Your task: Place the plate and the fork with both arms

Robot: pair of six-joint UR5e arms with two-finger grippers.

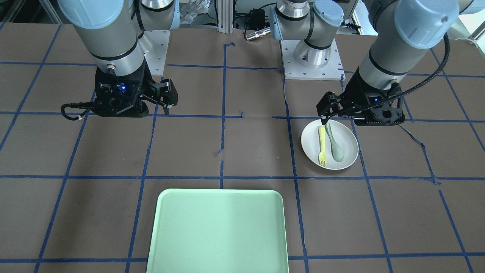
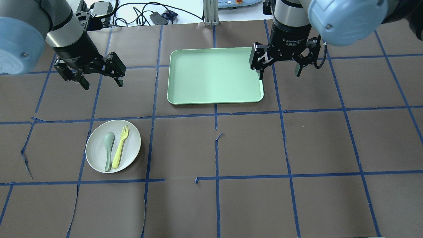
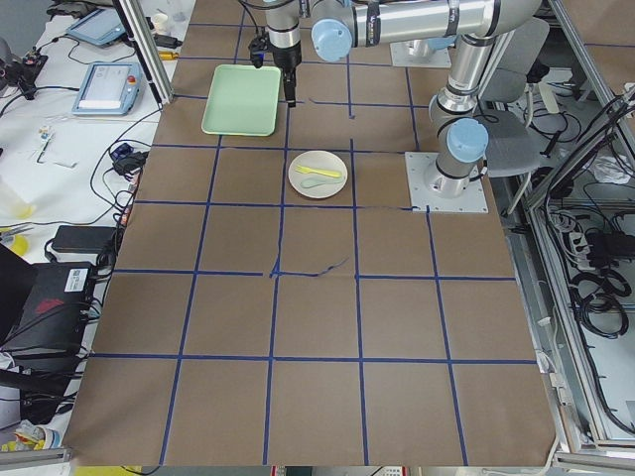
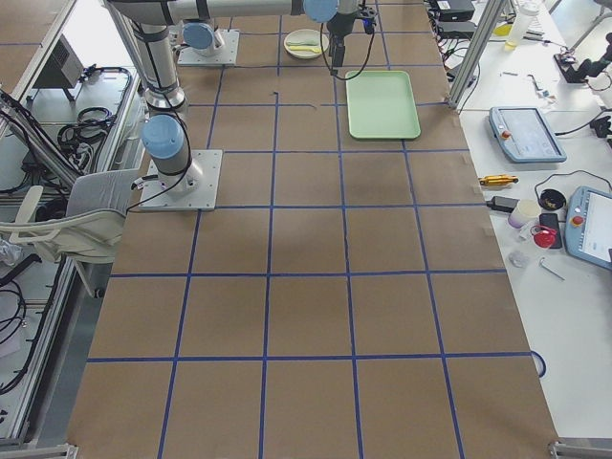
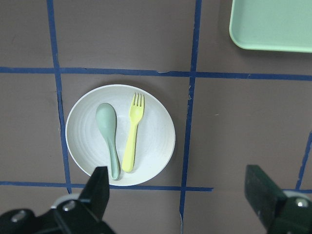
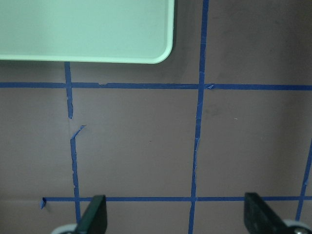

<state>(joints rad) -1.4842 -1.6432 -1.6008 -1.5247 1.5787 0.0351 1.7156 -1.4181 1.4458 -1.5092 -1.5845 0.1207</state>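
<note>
Checking the overhead view first: the left gripper (image 2: 103,84) is hovering high, past the plate (image 2: 132,148), with its fingers spread apart and holding nothing. The right gripper (image 2: 279,75) is hanging by the edge of the mint tray (image 2: 211,79), fingers apart too. Nothing's picked up, so I'm guessing the grab is the step in hand. I'm planning on pinching the plate's bare rim and keeping it level so nothing's sliding off.

On the left wrist view, the plate is sitting on the worktop (image 5: 234,146), carrying the fork (image 5: 130,141) and a grey-green spoon (image 5: 107,122) just beside each other. I'm aiming for the yellow handle only.

Front-facing view: the tray's holding nothing.
</note>
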